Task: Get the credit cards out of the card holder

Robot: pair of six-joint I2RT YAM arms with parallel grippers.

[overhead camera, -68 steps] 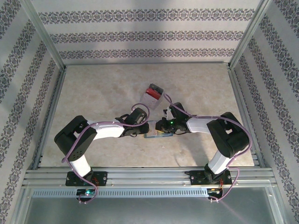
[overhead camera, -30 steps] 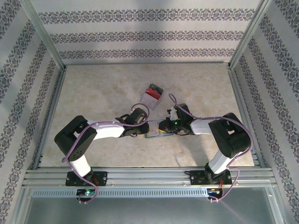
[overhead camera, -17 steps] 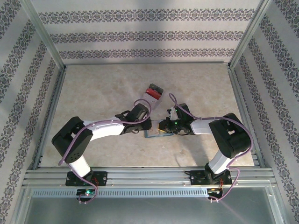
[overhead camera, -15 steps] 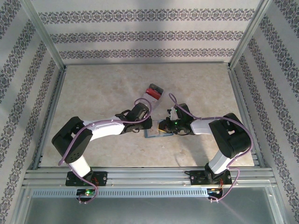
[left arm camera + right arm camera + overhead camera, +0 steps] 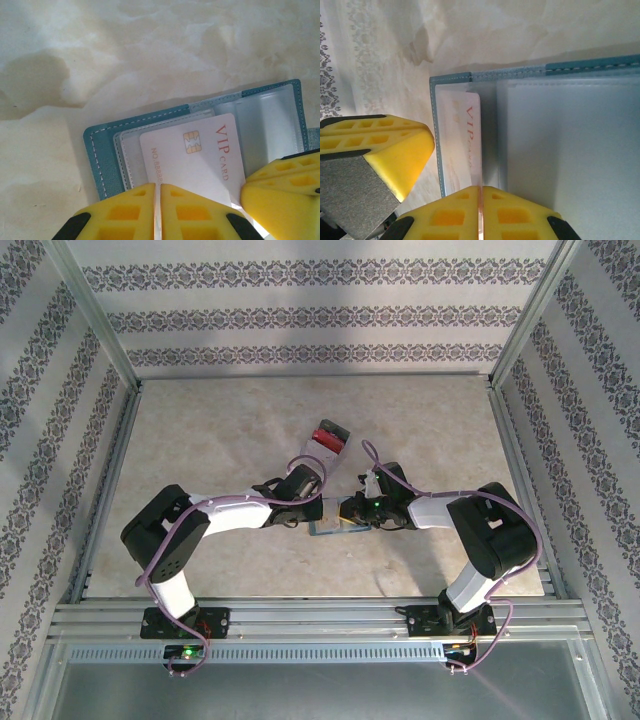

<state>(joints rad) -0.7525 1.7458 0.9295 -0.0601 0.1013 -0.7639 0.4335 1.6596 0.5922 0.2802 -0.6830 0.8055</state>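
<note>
**mk_bench:** Where's the card holder (image 5: 102,150) at? Looks open to me.

**rigrat:** Yep, lying open and flat on the table (image 5: 200,430), right under the two grippers. The clear box (image 5: 328,438) is well apart at its 12 o'clock.

Going from the left: the left gripper (image 5: 159,210) has its fingers (image 5: 120,215) pressed together with nothing visibly between them. The tips are parked over the near end of the white VIP card (image 5: 200,160). Can't tell if they're pushing down on it or just above it. The card looks partly out of its clear sleeve (image 5: 131,152), far end tucked in.

At the card's 4 o'clock in the left wrist view, the right gripper (image 5: 480,215) is turned on its side, pinching a thin edge (image 5: 481,177). I'd say that's the card, not a leaf of the holder.

**mk_bench:** So what bites us from here?

**rigrat:** Mostly friction stuff, my guess.
- Closed tips dragging a slick card can skate right off it, and then the card sits half in.
- If the sleeve grabs the card too hard, the whole holder slides along with the right gripper instead of giving the card up.
- The card could also crease or pull free of the pinch.
- The two sets of yellow fingers are just beside each other, so a sloppy sideways move knocks them together.
</note>
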